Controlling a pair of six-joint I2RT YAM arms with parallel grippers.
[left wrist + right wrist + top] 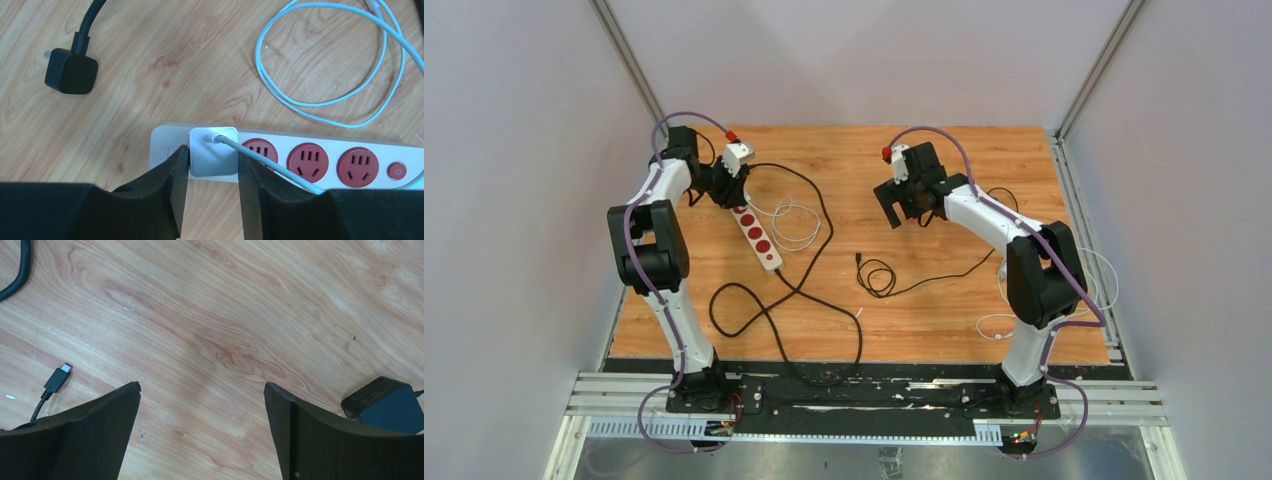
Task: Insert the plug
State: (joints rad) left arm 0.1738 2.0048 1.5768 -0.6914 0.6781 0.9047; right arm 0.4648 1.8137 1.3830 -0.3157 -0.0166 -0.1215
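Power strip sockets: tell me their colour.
Red sockets, set in a white power strip. They show best in the left wrist view.

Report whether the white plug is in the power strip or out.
In, or nearly: the white plug sits flat over the end socket of the power strip, gripped by the left gripper. Full seating cannot be told.

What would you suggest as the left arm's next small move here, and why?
Probably press the white adapter straight down into the power strip before letting go: the left gripper clamps its sides at the strip's end, but full seating is not visible.
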